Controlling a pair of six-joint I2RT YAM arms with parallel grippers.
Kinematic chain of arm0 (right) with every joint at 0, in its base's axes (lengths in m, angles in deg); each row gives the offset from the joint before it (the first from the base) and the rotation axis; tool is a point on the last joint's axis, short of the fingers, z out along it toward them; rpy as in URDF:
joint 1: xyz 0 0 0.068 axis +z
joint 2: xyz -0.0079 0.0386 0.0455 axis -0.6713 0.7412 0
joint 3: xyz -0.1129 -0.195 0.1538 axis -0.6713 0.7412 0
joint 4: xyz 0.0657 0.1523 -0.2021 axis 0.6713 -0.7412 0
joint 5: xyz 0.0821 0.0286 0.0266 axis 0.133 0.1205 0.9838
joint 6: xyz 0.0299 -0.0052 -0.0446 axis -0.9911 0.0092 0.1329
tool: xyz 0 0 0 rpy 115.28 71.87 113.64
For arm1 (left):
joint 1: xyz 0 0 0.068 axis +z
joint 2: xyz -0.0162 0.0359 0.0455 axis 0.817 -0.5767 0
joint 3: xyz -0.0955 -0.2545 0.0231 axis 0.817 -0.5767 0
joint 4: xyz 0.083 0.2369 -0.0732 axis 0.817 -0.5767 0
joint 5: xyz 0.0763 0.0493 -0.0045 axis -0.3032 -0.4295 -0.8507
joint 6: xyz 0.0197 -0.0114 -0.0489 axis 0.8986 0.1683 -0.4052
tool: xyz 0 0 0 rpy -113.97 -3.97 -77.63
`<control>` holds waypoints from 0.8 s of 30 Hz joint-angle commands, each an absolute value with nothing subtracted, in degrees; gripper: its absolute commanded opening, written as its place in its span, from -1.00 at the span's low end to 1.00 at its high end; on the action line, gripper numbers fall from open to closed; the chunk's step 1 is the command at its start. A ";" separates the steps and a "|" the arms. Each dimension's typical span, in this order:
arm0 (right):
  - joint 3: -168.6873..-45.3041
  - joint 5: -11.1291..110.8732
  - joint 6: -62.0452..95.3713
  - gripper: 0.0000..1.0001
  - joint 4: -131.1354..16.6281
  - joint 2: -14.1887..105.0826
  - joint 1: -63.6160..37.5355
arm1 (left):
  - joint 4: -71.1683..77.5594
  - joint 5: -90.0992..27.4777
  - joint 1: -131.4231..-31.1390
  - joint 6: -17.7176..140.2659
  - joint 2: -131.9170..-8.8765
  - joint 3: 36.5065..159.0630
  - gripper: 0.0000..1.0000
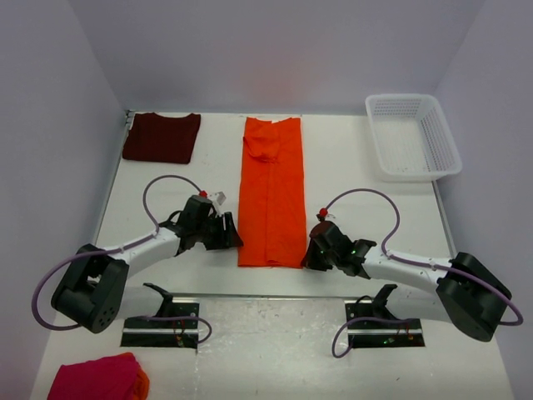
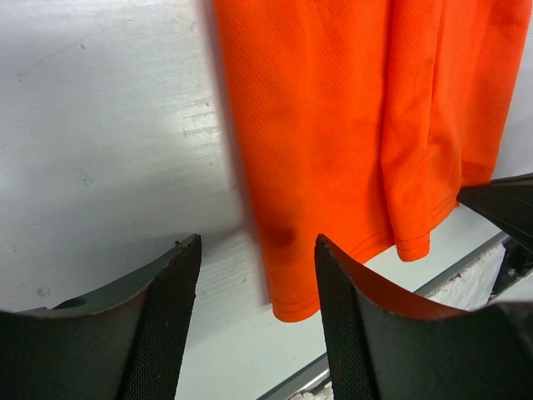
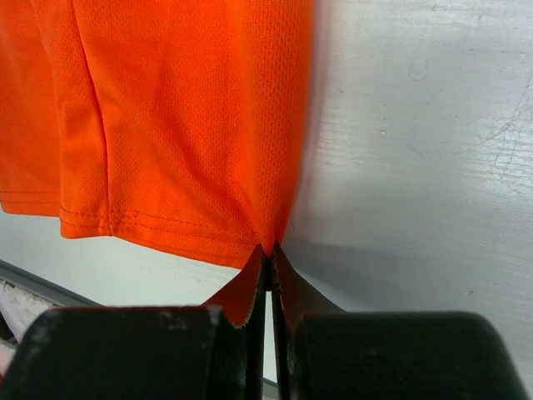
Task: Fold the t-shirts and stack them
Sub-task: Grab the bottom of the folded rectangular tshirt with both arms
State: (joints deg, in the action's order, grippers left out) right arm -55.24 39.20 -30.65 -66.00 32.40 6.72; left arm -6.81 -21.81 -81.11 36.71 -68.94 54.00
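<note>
The bright orange t-shirt [image 1: 271, 192] lies folded into a long narrow strip down the middle of the table. The dark maroon t-shirt [image 1: 161, 137] lies folded at the far left. My right gripper [image 1: 310, 257] is shut on the strip's near right corner; the right wrist view shows the orange hem [image 3: 200, 142] pinched between my closed fingertips [image 3: 268, 258]. My left gripper [image 1: 231, 240] is open beside the strip's near left corner; in the left wrist view that orange corner [image 2: 296, 292] lies just ahead of my gripper [image 2: 258, 275], ungripped.
A white plastic basket [image 1: 412, 135] stands at the far right. A pink-red cloth bundle with an orange edge [image 1: 98, 378] lies at the near left, in front of the arm bases. A metal rail [image 1: 275, 293] runs along the near table edge.
</note>
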 commanded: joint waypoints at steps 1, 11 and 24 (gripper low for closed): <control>-56.06 38.28 -30.40 -1.00 -67.38 33.54 7.23 | -3.49 -18.92 -81.59 35.42 -67.94 51.90 0.18; -55.44 37.92 -30.58 -1.00 -67.73 32.22 7.49 | -1.20 -16.19 -83.17 32.25 -66.98 48.29 0.05; -55.71 38.01 -30.58 -1.00 -68.08 32.04 7.67 | -0.84 -16.02 -85.45 29.52 -62.84 43.98 -0.03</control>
State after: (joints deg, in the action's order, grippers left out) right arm -55.39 38.99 -30.65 -66.02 32.55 7.09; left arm -0.32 -15.76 -84.76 30.18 -63.11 45.34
